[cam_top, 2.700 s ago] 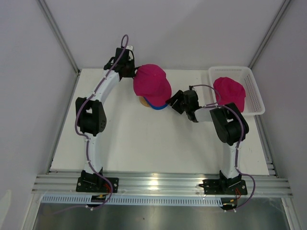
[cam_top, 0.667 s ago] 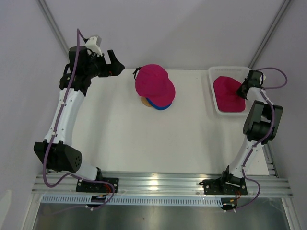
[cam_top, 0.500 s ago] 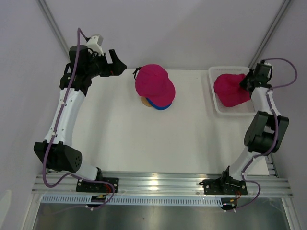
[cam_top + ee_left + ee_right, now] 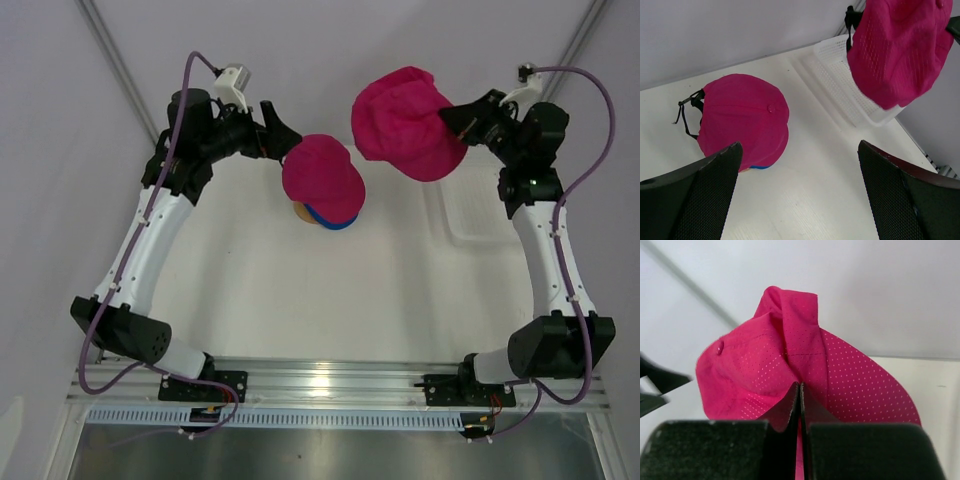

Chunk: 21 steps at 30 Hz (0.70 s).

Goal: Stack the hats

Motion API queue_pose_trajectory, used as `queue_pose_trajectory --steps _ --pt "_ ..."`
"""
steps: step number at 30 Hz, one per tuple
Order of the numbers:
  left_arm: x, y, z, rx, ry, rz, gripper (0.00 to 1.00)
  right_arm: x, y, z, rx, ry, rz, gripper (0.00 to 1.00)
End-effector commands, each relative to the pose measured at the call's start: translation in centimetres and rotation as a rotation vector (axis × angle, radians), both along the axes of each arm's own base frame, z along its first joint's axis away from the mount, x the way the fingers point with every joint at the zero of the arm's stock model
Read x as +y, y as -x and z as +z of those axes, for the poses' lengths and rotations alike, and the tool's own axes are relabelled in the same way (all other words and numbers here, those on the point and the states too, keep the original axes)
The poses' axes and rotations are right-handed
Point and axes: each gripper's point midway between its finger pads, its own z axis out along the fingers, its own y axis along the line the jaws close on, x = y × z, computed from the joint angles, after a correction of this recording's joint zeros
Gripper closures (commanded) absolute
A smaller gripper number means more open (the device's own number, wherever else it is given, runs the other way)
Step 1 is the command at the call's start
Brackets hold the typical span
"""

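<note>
Raised pink hat (image 4: 805, 365): matt cloth, finely perforated. Basket (image 4: 840, 80): white plastic mesh. Table (image 4: 810, 200): smooth, white, faint sheen.

held hat (image 4: 405, 125): magenta, pin-dotted | stacked hat (image 4: 320, 178): magenta | hat beneath (image 4: 335, 222): royal blue | basket (image 4: 840, 85): white mesh

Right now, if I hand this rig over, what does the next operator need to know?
Left tool: open, empty, beside the stack, not touching it.
Right tool: shut on the held pink hat, which hangs in the air, clear of the basket.
Done: the blue hat sits on the stand, with the stacked pink hat over it.
Left: carry the held pink hat over the stack, set it on top, then release. The basket looks empty.
</note>
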Motion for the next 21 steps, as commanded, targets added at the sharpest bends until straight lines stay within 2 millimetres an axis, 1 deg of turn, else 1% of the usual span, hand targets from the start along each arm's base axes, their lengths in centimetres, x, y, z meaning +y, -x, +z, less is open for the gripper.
queue_pose_trajectory --steps 1,2,3,4,5,6,7,8,9,11,12,13,14,15,16,17,18,19,20,21 --pt "0.9 0.8 2.6 -0.073 0.044 0.040 0.01 6.0 1.8 2.5 -0.070 -0.065 0.226 1.00" --pt "1.5 1.4 3.1 -0.093 0.045 0.061 0.01 7.2 1.3 1.9 -0.057 -0.074 0.259 1.00" --pt "1.7 1.7 2.5 -0.087 0.041 0.066 0.01 8.2 1.4 2.3 -0.066 -0.072 0.287 1.00" --pt "2.3 2.0 3.0 -0.106 0.046 0.082 0.00 10.2 1.9 2.0 -0.061 -0.069 0.344 1.00" --pt "3.1 2.7 4.2 -0.152 0.057 0.102 0.00 11.2 1.1 1.0 -0.048 -0.063 0.363 1.00" --pt "3.6 2.7 3.0 -0.134 0.048 0.120 0.00 12.1 0.9 0.8 -0.045 -0.065 0.382 1.00" --pt "4.5 2.6 3.1 -0.143 0.049 0.152 0.01 13.2 0.8 0.8 -0.049 -0.069 0.402 1.00" --pt "5.0 2.6 3.2 -0.150 0.048 0.173 0.00 13.7 0.4 0.8 -0.063 -0.077 0.411 1.00" --pt "5.5 2.6 3.1 -0.148 0.044 0.192 0.01 14.4 -0.7 -0.3 -0.032 -0.100 0.423 1.00" --pt "6.2 2.2 3.0 -0.145 0.038 0.214 0.01 15.5 -1.4 0.0 -0.050 -0.128 0.475 1.00" --pt "6.4 2.0 2.8 -0.140 0.037 0.224 0.00 16.2 -3.0 -1.9 -0.008 -0.142 0.492 1.00" --pt "6.8 1.4 2.0 -0.116 0.040 0.239 0.00 16.7 -3.4 -2.2 0.012 -0.163 0.524 1.00" --pt "7.1 1.1 1.7 -0.102 0.044 0.248 0.00 17.1 -3.8 -1.2 -0.022 -0.167 0.544 1.00" --pt "7.2 0.9 1.3 -0.085 0.054 0.244 0.01 18.1 -5.3 -3.4 0.022 -0.172 0.563 1.00" --pt "8.0 0.1 0.8 -0.061 0.077 0.271 0.00 18.8 -5.6 -4.0 0.031 -0.167 0.599 1.00" --pt "8.4 -0.3 -0.4 -0.031 0.083 0.283 0.01 19.3 -5.9 -2.9 -0.002 -0.156 0.623 1.00" --pt "8.9 -0.6 -0.7 -0.023 0.097 0.295 0.00 20.0 -6.3 -3.5 0.001 -0.148 0.648 1.00" --pt "9.8 -1.1 -1.2 -0.016 0.121 0.317 0.00 20.6 -7.6 -6.1 0.040 -0.141 0.668 1.00" --pt "10.3 -1.5 -2.3 0.002 0.129 0.329 0.01 20.8 -8.1 -6.3 0.031 -0.136 0.676 1.00" --pt "10.6 -1.6 -3.2 0.016 0.142 0.335 0.01 21.0 -8.6 -6.1 0.015 -0.136 0.682 1.00"
